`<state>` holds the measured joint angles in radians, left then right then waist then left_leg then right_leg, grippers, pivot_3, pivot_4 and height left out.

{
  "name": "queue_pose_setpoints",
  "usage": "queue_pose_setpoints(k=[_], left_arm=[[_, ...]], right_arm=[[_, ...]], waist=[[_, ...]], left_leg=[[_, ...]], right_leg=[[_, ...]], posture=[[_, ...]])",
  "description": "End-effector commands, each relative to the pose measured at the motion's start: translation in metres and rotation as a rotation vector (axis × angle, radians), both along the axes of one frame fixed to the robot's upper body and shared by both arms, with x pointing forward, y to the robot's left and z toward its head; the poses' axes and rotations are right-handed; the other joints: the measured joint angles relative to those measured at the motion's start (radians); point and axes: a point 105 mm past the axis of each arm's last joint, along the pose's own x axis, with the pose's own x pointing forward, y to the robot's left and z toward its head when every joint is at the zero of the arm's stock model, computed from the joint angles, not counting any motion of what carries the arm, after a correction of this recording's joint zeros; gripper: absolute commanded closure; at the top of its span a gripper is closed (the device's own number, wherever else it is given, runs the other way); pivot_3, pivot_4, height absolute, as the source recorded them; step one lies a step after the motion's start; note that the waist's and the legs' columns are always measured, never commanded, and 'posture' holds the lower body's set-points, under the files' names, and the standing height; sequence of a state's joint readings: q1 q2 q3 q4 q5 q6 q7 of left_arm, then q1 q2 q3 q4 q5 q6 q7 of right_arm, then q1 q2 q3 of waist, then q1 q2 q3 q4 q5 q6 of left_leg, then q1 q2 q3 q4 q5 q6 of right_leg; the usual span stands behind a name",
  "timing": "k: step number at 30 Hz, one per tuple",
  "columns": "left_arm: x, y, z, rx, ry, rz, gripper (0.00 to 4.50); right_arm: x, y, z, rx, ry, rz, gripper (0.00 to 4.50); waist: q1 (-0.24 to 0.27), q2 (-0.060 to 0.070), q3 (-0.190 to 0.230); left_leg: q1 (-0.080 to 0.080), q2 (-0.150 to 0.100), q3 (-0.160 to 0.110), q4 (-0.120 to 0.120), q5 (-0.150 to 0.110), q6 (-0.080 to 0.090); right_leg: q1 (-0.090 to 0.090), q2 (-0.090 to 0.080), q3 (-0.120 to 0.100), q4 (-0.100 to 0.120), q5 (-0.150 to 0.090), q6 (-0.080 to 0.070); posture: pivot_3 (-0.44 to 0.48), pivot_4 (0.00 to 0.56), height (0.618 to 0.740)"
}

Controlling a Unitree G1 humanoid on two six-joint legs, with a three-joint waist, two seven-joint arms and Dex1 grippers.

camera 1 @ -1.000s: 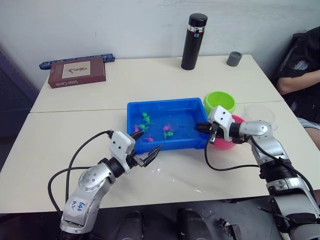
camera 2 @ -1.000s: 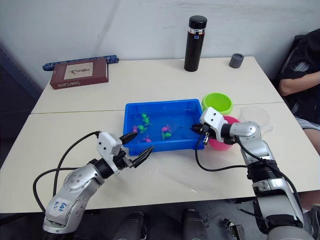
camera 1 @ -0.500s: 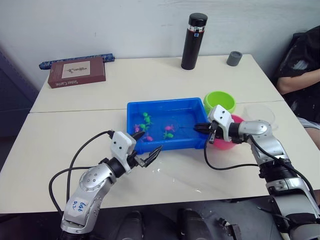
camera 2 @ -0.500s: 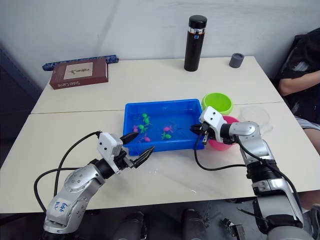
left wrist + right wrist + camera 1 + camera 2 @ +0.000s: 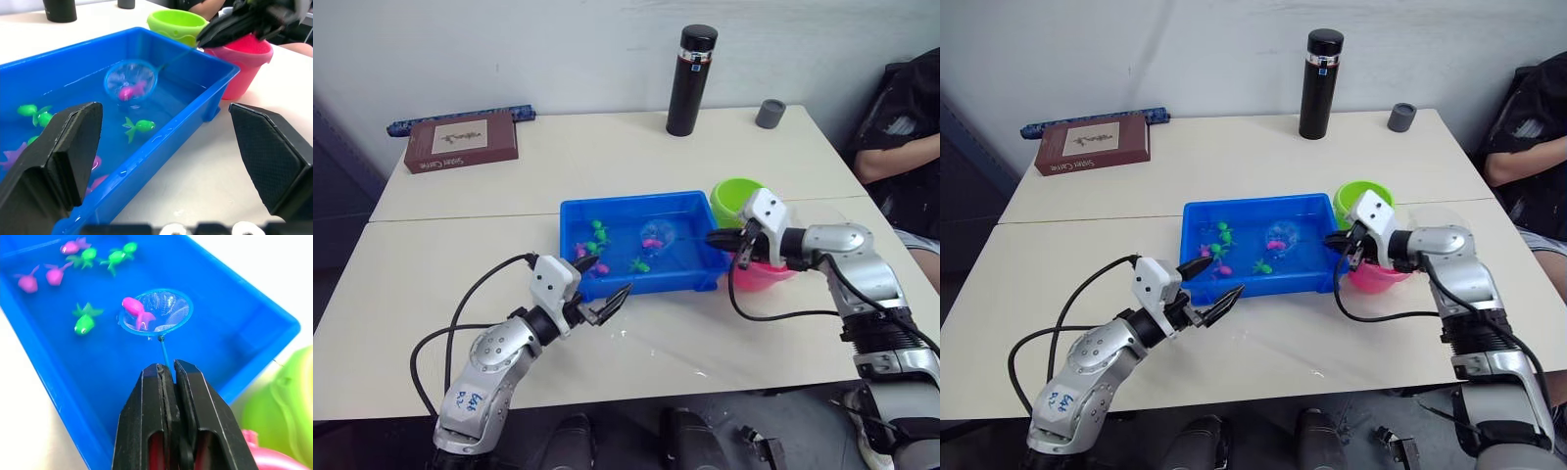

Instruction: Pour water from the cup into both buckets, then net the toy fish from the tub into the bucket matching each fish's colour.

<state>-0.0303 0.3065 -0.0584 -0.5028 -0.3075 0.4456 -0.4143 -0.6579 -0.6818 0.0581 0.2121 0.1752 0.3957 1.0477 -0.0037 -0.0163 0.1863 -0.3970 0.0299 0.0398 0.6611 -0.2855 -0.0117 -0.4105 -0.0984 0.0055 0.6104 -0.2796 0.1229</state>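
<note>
Left eye view, nearest first: left tool [image 5: 603,300] low and left of centre, jaws spread, hovering empty over the desk [image 5: 460,255] just in front of the tub [image 5: 641,278]. Centre of the frame: the blue tub, holding water and a scatter of toy fish [image 5: 597,233], green and pink. Inside it, a small round net [image 5: 157,311] on a thin blue wire handle, lifted a little, with one pink fish [image 5: 134,308] lying in the mesh; a green fish [image 5: 85,321] just beside the net, others grouped toward the tub's far left corner. Right of centre: right tool [image 5: 726,238], fingers pressed together on the end of the net's handle, reaching over the tub's right rim. Behind that tool, the pink bucket [image 5: 766,275] touching the tub's right end, and the lime green bucket [image 5: 734,198] just above it in the frame. Clear cup [image 5: 822,217] at the right edge of the desk, partly hidden by the arm. Farther up: a brown box [image 5: 460,141] upper left, a tall black flask [image 5: 690,67] and a small grey cap [image 5: 769,114] upper centre-right; a person's arm at the far right edge.

Likely step: netting. Next move, by judgement: raise the net level, carry it right over the tub rim to the pink bucket, then tip it so the fish drops in; tilt early and the catch slips back.
</note>
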Motion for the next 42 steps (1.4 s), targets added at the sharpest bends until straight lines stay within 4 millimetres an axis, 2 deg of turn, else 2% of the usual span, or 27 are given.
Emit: queue_pose_setpoints(k=[1,6,10,15,19,23,24,30,37,42], left_arm=[[-0.002,-0.005,0.009,-0.007,-0.042,-0.033,0.05],[0.000,-0.006,0.014,-0.003,-0.058,-0.054,0.05],[0.003,-0.006,0.022,-0.004,-0.081,-0.075,0.05],[0.000,-0.013,0.030,0.023,-0.108,-0.154,0.05],[0.001,-0.018,0.035,0.033,-0.117,-0.204,0.05],[0.004,-0.021,0.036,0.034,-0.116,-0.234,0.05],[0.006,-0.024,0.037,0.033,-0.115,-0.250,0.05],[0.014,-0.032,0.038,0.032,-0.114,-0.309,0.05],[0.019,-0.038,0.038,0.033,-0.118,-0.356,0.05],[0.020,-0.040,0.037,0.033,-0.120,-0.369,0.05]], right_arm=[[-0.006,-0.004,0.024,0.044,-0.038,-0.014,4.50],[-0.015,-0.010,0.044,0.103,-0.034,-0.061,4.50],[-0.028,-0.015,0.050,0.120,-0.044,-0.098,4.50],[-0.051,-0.026,0.062,0.147,-0.079,-0.169,4.50],[-0.070,-0.038,0.069,0.128,-0.118,-0.231,4.50],[-0.080,-0.050,0.073,0.139,-0.132,-0.305,4.50],[-0.084,-0.058,0.074,0.144,-0.142,-0.348,4.50],[-0.108,-0.086,0.064,0.123,-0.180,-0.507,4.50],[-0.130,-0.100,0.050,0.065,-0.231,-0.591,4.50],[-0.135,-0.103,0.045,0.018,-0.272,-0.603,4.50]], waist=[[0.000,0.000,0.000],[0.001,0.000,0.000],[0.003,0.000,0.000],[0.005,0.000,0.000],[0.004,0.000,0.000],[0.004,0.000,0.000],[0.004,0.000,0.000],[0.017,0.000,0.000],[0.022,0.000,0.000],[0.024,0.000,0.000]], left_leg=[[0.000,0.000,0.000,0.000,0.000,0.000],[0.000,0.000,-0.001,-0.001,0.000,0.000],[-0.001,0.000,-0.002,-0.001,0.000,0.000],[-0.002,0.000,-0.002,-0.003,0.000,0.001],[-0.003,0.000,-0.002,-0.003,-0.001,0.001],[-0.003,0.000,-0.001,-0.003,-0.001,0.001],[-0.003,-0.001,0.000,-0.003,-0.001,0.001],[-0.005,-0.001,0.001,-0.003,0.000,0.001],[-0.005,-0.001,0.001,-0.002,0.000,0.001],[-0.005,-0.001,0.002,-0.002,0.000,0.001]], right_leg=[[0.000,0.000,0.000,0.000,0.000,0.000],[0.000,0.000,0.000,-0.001,0.000,0.000],[0.000,-0.001,0.000,-0.002,0.000,-0.001],[-0.001,-0.001,-0.001,-0.005,0.000,0.000],[-0.001,-0.001,-0.001,-0.006,0.000,0.000],[-0.001,0.000,-0.001,-0.006,0.000,0.000],[-0.001,0.000,-0.001,-0.006,0.000,0.000],[-0.001,0.001,-0.002,-0.008,0.000,0.001],[0.000,0.003,-0.002,-0.008,0.001,0.002],[0.000,0.003,-0.001,-0.008,0.001,0.002]], posture=[[0.000,0.150,0.740],[0.000,0.150,0.740],[0.000,0.150,0.740],[0.000,0.150,0.740],[0.000,0.150,0.740],[0.000,0.150,0.740],[0.000,0.150,0.740],[0.000,0.150,0.740],[0.000,0.150,0.740],[0.000,0.150,0.740]])
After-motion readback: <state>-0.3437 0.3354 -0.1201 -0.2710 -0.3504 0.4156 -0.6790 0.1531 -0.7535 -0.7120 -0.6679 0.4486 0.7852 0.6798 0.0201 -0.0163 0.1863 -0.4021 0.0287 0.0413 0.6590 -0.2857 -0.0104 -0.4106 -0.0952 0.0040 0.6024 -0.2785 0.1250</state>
